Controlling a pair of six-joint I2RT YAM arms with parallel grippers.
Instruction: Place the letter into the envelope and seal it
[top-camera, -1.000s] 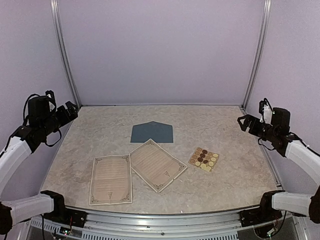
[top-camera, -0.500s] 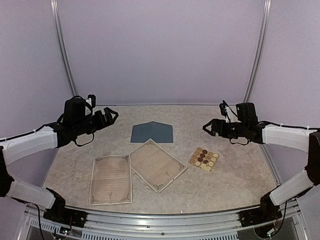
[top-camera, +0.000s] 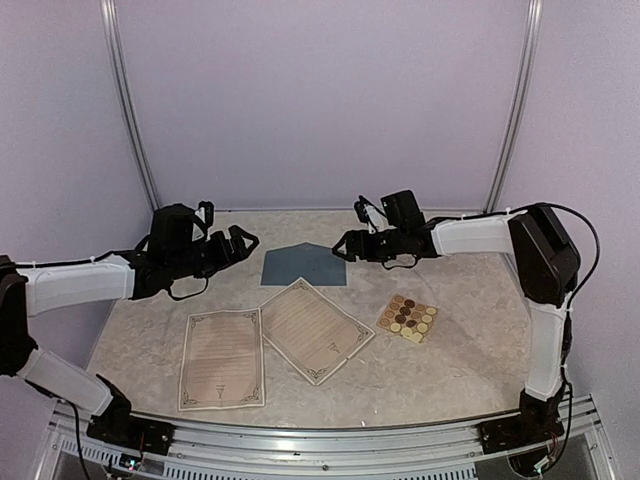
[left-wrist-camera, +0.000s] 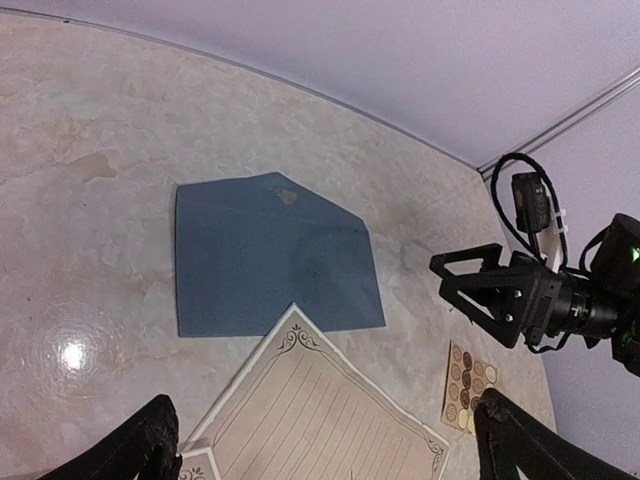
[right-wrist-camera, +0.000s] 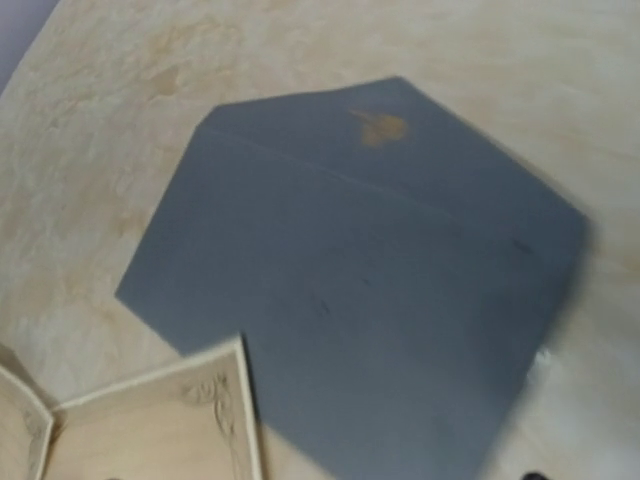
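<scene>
Both wide open, empty: left end effector (top-camera: 245, 243) left of envelope (top-camera: 304, 267), right end effector (top-camera: 341, 246) at its right.

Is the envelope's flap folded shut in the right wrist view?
No, the envelope lies with its triangular flap opened out flat, and the crease line is showing.

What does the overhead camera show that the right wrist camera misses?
Only overhead: the left tool and right tool, both open by the two ends of the envelope; the near letter and far letter whole; and a sticker sheet. Only the right wrist: a tan spot on the envelope's flap. Both: the envelope lying flat with its flap open, and the far letter's corner reaching its near edge.
</scene>
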